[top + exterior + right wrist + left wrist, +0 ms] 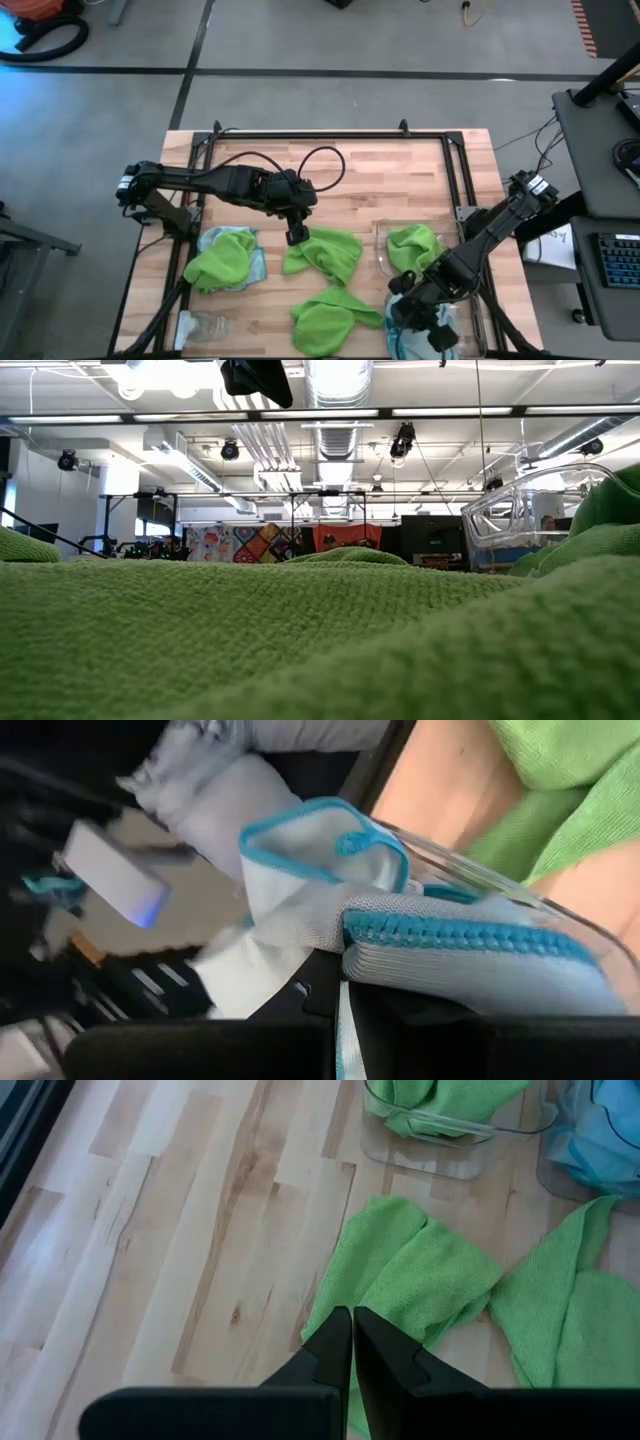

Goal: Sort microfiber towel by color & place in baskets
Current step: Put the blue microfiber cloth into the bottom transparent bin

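Hovering with fingers pressed together, the left gripper (297, 237) is hanging over a lime green towel (325, 253) at mid-table, while the right gripper (420, 310) is pinching a pale blue towel (440, 935) above the near clear basket (478, 318); another basket (381, 251) is holding green towels.

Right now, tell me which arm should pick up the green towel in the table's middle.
Left, probably. The left gripper hovers shut at that green towel; the right gripper is over the blue-towel basket.
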`<state>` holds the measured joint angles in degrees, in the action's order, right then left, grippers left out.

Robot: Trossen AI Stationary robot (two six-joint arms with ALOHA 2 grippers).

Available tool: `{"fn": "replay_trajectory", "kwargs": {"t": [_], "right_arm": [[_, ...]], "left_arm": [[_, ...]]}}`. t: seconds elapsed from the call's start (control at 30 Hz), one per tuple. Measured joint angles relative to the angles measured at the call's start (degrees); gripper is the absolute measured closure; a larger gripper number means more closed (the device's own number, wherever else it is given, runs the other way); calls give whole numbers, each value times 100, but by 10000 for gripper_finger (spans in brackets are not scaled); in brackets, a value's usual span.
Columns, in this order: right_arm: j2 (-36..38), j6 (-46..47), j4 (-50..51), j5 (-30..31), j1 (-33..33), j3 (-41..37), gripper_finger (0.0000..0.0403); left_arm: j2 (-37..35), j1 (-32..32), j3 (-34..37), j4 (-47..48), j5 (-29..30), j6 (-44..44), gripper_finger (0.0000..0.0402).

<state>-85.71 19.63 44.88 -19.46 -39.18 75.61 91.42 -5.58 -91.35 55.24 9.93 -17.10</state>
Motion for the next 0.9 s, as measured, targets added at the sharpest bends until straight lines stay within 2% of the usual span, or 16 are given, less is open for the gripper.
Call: {"fn": "replay_trajectory", "kwargs": {"t": [0.17,0.3,0.47,0.73,0.9], "right_arm": [[0,-403,262,133,41,-36,390],[0,-1215,234,172,56,-48,390],[-45,-1920,97,566,109,-48,390],[-331,-2009,105,1512,125,-50,390],[-376,-2010,131,1643,135,-48,390]], "left_arm": [[0,0,0,0,0,22,402],[0,0,0,-46,2,123,402],[0,0,0,-61,2,157,402],[0,0,0,-63,2,157,402],[0,0,-1,-68,-39,157,402]]}}
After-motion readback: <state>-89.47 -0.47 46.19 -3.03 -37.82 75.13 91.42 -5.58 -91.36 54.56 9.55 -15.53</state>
